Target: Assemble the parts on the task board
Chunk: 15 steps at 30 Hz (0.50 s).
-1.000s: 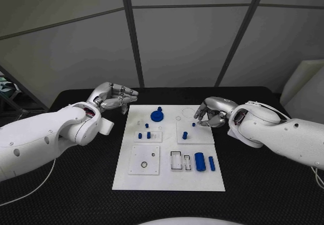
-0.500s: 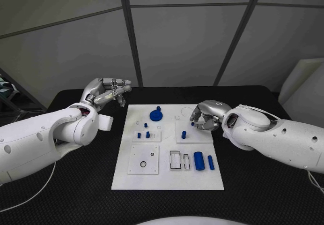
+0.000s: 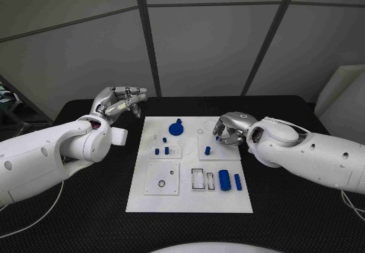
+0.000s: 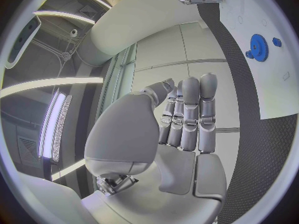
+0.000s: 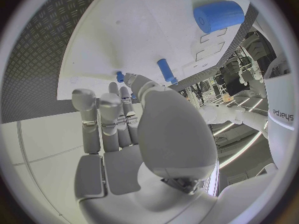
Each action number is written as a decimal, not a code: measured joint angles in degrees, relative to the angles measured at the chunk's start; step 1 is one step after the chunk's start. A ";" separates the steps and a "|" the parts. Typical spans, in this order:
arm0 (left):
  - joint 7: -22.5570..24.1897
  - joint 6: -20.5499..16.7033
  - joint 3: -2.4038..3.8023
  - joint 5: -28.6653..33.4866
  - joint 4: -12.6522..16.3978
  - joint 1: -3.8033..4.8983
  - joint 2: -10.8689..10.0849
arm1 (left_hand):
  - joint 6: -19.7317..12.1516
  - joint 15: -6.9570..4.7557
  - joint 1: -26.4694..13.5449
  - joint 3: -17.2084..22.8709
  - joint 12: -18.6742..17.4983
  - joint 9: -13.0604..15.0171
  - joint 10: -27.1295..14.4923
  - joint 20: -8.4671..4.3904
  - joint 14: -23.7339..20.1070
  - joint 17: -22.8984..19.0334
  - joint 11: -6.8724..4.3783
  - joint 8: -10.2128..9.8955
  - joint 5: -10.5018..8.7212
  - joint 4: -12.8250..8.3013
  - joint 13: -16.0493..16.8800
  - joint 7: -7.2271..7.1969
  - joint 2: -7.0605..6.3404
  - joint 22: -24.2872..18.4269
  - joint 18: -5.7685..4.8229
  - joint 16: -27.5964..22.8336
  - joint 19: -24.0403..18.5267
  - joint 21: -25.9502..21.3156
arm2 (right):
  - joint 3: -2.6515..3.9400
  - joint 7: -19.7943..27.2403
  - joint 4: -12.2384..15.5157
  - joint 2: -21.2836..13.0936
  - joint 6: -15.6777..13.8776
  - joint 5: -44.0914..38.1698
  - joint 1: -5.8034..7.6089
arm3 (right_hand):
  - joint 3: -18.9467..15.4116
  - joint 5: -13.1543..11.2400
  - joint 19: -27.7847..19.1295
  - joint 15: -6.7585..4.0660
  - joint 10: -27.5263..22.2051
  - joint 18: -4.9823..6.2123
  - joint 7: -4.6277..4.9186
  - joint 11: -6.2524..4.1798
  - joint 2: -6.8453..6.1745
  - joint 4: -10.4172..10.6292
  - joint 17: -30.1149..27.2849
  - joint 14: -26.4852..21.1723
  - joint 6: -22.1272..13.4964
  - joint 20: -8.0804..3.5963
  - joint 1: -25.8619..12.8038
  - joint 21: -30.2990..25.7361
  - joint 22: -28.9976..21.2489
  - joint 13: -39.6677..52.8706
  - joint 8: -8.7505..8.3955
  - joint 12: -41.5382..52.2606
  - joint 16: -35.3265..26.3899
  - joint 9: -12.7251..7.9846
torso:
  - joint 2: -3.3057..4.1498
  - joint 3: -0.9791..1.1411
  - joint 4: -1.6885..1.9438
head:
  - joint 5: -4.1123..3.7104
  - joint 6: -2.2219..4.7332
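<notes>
A robot works over the white task board [image 3: 190, 200] laid on the black worktop [image 3: 296, 211]. Its right robot hand [image 3: 228, 130] hangs low above the board's far right part, fingers curled downward, and the fingertips [image 5: 129, 78] sit at a small blue peg [image 5: 119, 76] that stands on the board; whether the peg is actually pinched cannot be told from here. Just beside that hand, nearer the robot, a second blue peg [image 3: 207, 152] stands upright on a raised white square. Further toward the robot from the right hand, a thick blue cylinder [image 3: 225, 180] and a thin blue rod [image 3: 238, 183] lie side by side next to two narrow rectangular slots.

The left robot hand [image 3: 119, 103] is lifted off the board, beyond its far left corner and above the worktop, with its fingers [image 4: 190, 109] extended close together and nothing in them. Between the two hands, on the far middle of the board, lies a blue gear [image 3: 176, 128] with a small knob. Toward the robot from the left hand, two short blue pins [image 3: 163, 149] stand on a small white plate, and closer still a square plate carries a dark ring [image 3: 161, 184].
</notes>
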 measured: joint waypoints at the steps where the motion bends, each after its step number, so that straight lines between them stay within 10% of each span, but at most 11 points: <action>1: 0.00 0.01 0.00 0.06 0.00 0.00 0.01 | 0.00 0.00 0.00 0.00 0.00 0.00 0.00 0.00 0.00 0.00 0.00 0.00 0.00 0.00 0.00 0.00 0.00 0.00 0.00 0.00 0.00 0.00 | 0.00 -0.06 -0.13 0.12 0.11 -0.07 0.00 | 0.17 -0.23 0.34 0.00 0.02 0.00 0.00 -0.02 0.00 -0.17 0.54 0.00 0.00 -0.05 0.00 0.47 0.61 0.00 0.00 0.00 0.63 0.03 | 0.00 0.00 -0.01 | 0.00 -0.05; 5: 0.00 0.03 0.00 0.22 -0.01 0.00 0.01 | 0.00 0.00 0.00 0.00 0.00 0.00 0.00 0.21 0.00 -0.06 0.00 0.00 0.00 0.00 0.00 0.00 0.00 -0.18 -0.18 0.00 -0.21 -0.44 | 0.00 -0.23 -0.38 0.42 0.72 -0.21 -0.06 | 0.89 -1.02 1.98 0.00 1.33 -0.51 -0.38 -0.65 0.19 -0.56 3.10 0.00 1.12 -0.20 0.20 2.86 3.56 0.11 0.45 0.60 3.55 0.22 | 0.00 0.00 -0.01 | 0.01 -0.20; 6: 0.00 0.04 0.00 0.25 -0.01 0.00 0.01 | 0.00 0.00 0.00 0.00 0.00 0.00 0.00 0.21 0.00 -0.06 0.00 0.00 0.00 0.00 0.00 0.00 0.00 -0.18 -3.93 0.00 -0.21 -0.44 | 0.00 -0.27 -0.42 0.49 0.86 -0.24 -0.09 | 1.04 -1.02 2.28 0.00 1.69 -0.90 -0.59 -0.72 0.29 -0.71 3.60 0.00 1.34 -0.23 0.29 3.35 4.17 0.15 0.45 0.61 4.17 0.27 | 0.00 0.01 -0.02 | 0.01 -0.26; 15: 0.00 0.09 0.00 0.42 -0.01 0.00 0.01 | -0.21 0.00 0.00 0.00 0.21 0.01 0.00 0.21 0.00 -0.14 0.00 0.00 0.00 0.00 0.01 0.21 0.00 -0.33 -3.91 0.00 -0.21 -0.44 | 0.08 -0.79 -1.18 1.10 2.01 -0.84 -0.25 | 1.68 -1.60 3.84 0.00 3.10 -0.89 -1.11 -1.23 0.68 -1.35 6.73 0.00 2.80 -0.61 0.25 6.19 7.81 0.31 0.84 1.12 7.88 0.35 | -0.04 0.00 -0.04 | 0.01 -0.43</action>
